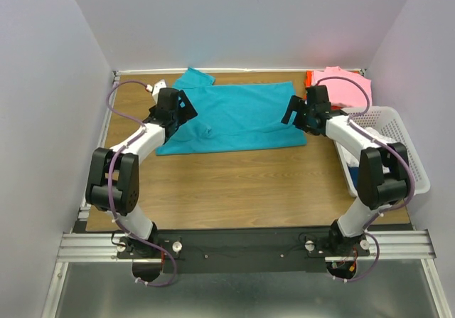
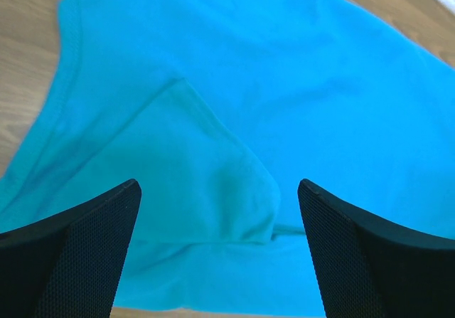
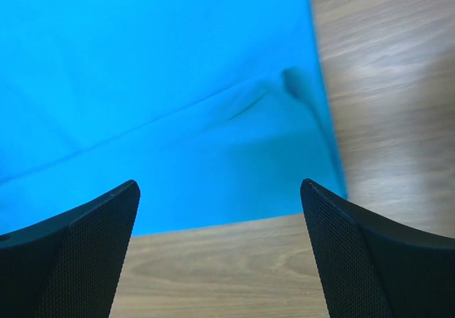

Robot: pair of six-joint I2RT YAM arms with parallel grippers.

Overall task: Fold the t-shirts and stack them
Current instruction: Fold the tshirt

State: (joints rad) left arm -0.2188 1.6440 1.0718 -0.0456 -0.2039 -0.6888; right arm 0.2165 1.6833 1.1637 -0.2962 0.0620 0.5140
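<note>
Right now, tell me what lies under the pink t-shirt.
Only an orange-red cloth edge shows, peeking out left of the pink t-shirt. Whatever else lies beneath is covered.

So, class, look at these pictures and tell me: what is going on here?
Two robot arms are working on a teal t-shirt spread on the wooden table. The left gripper and right gripper hover over its opposite ends, both open, holding nothing. A pink t-shirt lies at the far right corner; a white basket stands along the right edge.

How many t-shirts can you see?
3: teal t-shirt spread mid-table, pink t-shirt at far right corner, orange-red t-shirt peeking beside it. The basket may hide more.
</note>
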